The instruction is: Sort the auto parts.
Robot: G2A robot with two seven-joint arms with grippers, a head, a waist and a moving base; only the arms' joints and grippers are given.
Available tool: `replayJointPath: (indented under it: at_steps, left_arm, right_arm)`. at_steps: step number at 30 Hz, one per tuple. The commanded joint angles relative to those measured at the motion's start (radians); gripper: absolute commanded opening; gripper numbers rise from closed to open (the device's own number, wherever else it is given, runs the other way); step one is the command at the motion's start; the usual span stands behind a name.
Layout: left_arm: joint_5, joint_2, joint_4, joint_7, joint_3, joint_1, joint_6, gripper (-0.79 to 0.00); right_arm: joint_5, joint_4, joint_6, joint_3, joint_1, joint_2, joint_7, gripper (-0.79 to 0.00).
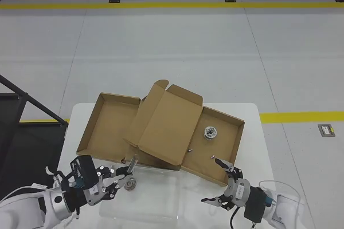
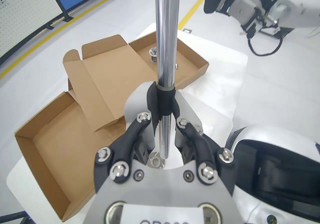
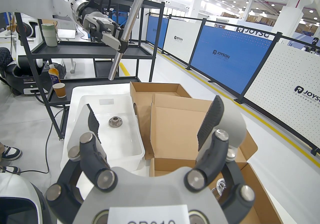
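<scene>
My left gripper [image 2: 162, 102] is shut on a long shiny metal rod [image 2: 166, 22] and holds it up above the white tray [image 3: 75, 120]; both also appear as the left gripper [image 3: 117, 44] and the rod [image 3: 125, 34]. A flanged metal part [image 3: 115, 122] lies in the tray. My right gripper [image 3: 152, 122] is open and holds nothing, hovering at the near corner of the right cardboard box [image 1: 232, 129]. That box holds a round metal part [image 1: 210, 132] and two small bolts [image 1: 190, 150]. The left cardboard box [image 1: 103, 134] has nothing in it.
The two boxes' open lid flaps [image 1: 166, 120] overlap and stand up between them. A black shelf cart [image 3: 87, 51] stands beside the table's left end, carrying a green cup [image 3: 49, 34], a bottle [image 3: 52, 73] and a paper cup [image 3: 60, 89].
</scene>
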Motion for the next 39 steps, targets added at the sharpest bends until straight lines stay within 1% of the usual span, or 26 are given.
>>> replayJointPath:
  at_steps: [1,11,14,15,17,21,26,29,32,34,36,39]
  left_arm:
    - [-0.059,0.0,0.024,0.005,-0.015,0.005,-0.022,-0.785]
    - [-0.059,0.0,0.024,0.005,-0.015,0.005,-0.022,-0.785]
    - [-0.11,-0.004,0.034,0.007,0.014,0.003,-0.012,-0.785]
    - [-0.154,-0.005,0.043,0.013,0.025,-0.005,-0.016,-0.785]
    - [-0.294,-0.005,0.071,0.016,0.04,-0.034,-0.048,-0.785]
    - [-0.61,0.001,0.145,-0.043,0.067,-0.112,-0.106,-0.785]
    - [-0.969,0.013,0.236,-0.197,0.118,-0.222,-0.117,-0.785]
    - [-1.075,0.017,0.28,-0.282,0.135,-0.28,-0.107,-0.785]
    - [-1.086,0.017,0.302,-0.323,0.144,-0.311,-0.098,-0.785]
    - [-1.042,0.015,0.308,-0.319,0.138,-0.324,-0.083,-0.785]
    - [-0.964,0.011,0.306,-0.283,0.125,-0.329,-0.041,-0.785]
    - [-0.803,0.005,0.29,-0.205,0.104,-0.337,0.048,-0.785]
  right_arm:
    - [0.0,0.0,0.0,0.0,0.0,0.0,-0.001,0.0]
    - [0.0,0.0,0.0,0.0,0.0,0.0,-0.001,0.0]
    - [0.0,0.0,0.0,0.0,0.0,0.0,-0.001,0.0]
    - [0.0,0.0,0.0,0.0,0.0,0.0,-0.001,0.0]
    - [0.0,0.0,0.0,0.0,0.0,0.0,-0.001,0.0]
    - [0.0,0.0,0.0,0.0,0.0,0.0,-0.001,0.0]
    - [0.0,0.0,0.0,0.0,0.0,0.0,-0.001,0.0]
    - [0.0,0.0,0.0,0.0,0.0,0.0,-0.001,0.0]
    - [0.0,0.0,0.0,0.0,0.0,0.0,-0.001,0.0]
    - [0.0,0.0,0.0,0.0,0.0,0.0,-0.001,0.0]
    - [0.0,0.0,0.0,0.0,0.0,0.0,-0.001,0.0]
    - [0.0,0.0,0.0,0.0,0.0,0.0,-0.001,0.0]
